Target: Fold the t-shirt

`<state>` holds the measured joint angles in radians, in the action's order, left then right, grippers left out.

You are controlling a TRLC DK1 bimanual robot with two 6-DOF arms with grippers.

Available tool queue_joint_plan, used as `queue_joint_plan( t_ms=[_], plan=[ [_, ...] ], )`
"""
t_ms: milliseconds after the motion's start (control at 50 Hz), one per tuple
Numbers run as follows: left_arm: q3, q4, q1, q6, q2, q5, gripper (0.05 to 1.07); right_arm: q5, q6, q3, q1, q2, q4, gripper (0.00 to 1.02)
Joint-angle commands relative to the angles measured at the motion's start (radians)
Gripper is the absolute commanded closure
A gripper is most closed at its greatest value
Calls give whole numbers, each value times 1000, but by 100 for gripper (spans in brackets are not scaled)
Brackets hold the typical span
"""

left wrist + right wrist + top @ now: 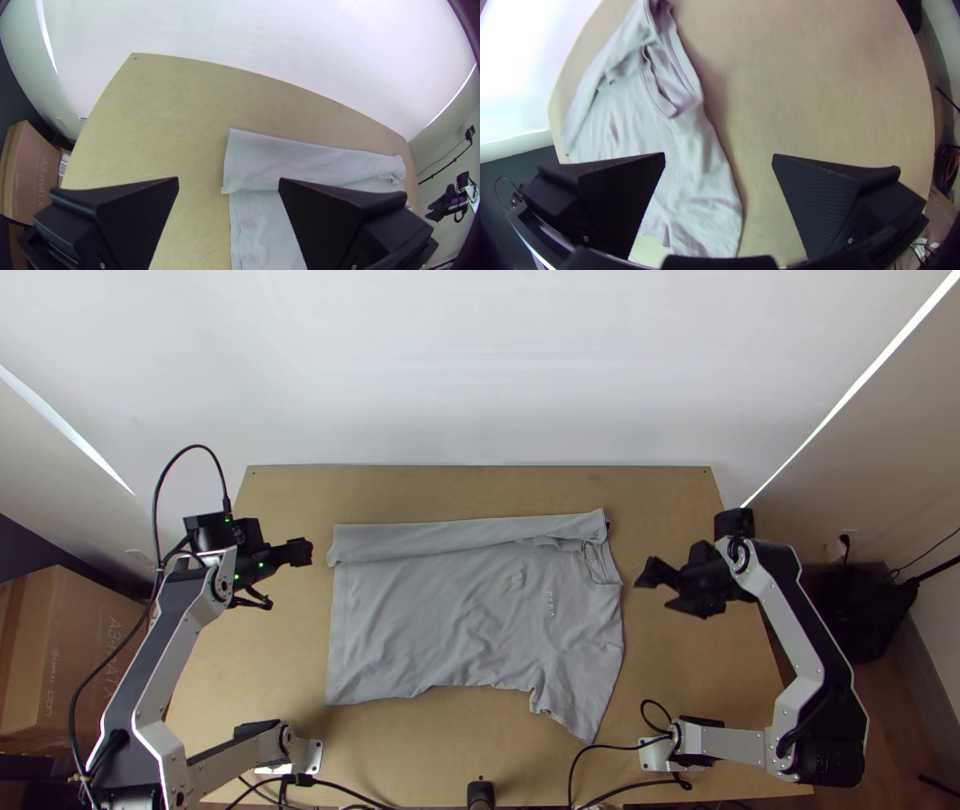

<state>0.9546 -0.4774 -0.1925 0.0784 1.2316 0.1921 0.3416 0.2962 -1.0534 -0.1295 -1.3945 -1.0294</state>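
Note:
The grey t-shirt (450, 615) lies across the middle of the table, its far side folded over in a long strip (450, 537); its collar (598, 562) is at the right end and a sleeve (575, 695) spreads toward the near right. My left gripper (285, 575) is open, left of the shirt and apart from it. In the left wrist view, that gripper (228, 182) has the folded strip (300, 160) beyond it. Right of the collar is my right gripper (660, 588), open and holding nothing. The right wrist view has this gripper (719, 157) beside the shirt (690, 185).
Bare table (700, 670) surrounds the shirt on all sides. A white wall (480, 370) rises behind the table's far edge. Cardboard boxes (70, 650) stand beyond the left edge, and cables (600, 748) lie at the near edge.

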Motion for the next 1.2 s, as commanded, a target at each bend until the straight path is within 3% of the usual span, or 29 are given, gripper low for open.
queue_joint_plan(
  t_ms=[0, 120, 320, 600, 700, 820, 880, 960, 1180],
  plan=[
    [9, -44, -12, -31, -46, 17, 11, 11, -52, 107, -13, 11, -66, 5],
    [12, -56, -12, -40, -64, 18, 11, 11, -71, 176, -12, 8, -97, 6],
    [26, -75, 4, -31, -69, 18, 11, 27, -75, 254, 44, 17, -55, 34],
    [35, -87, 10, -19, -73, 18, 11, 27, -63, 328, 126, 25, 0, 34],
    [32, -98, 10, -17, -83, 18, 11, 25, -54, 365, 143, 23, 75, 53],
    [41, -135, 11, -31, -98, 18, 11, 25, -43, 398, 180, 23, 94, 56],
    [53, -193, 13, -74, -101, 21, 11, 25, -37, 420, 212, 34, 109, 65],
    [65, -308, 16, -170, -104, 44, 11, 14, -26, 455, 258, 84, 180, 100],
    [18, -744, 51, -525, -138, 47, 12, -6, -12, 458, 272, 178, 181, 100]
  ],
)
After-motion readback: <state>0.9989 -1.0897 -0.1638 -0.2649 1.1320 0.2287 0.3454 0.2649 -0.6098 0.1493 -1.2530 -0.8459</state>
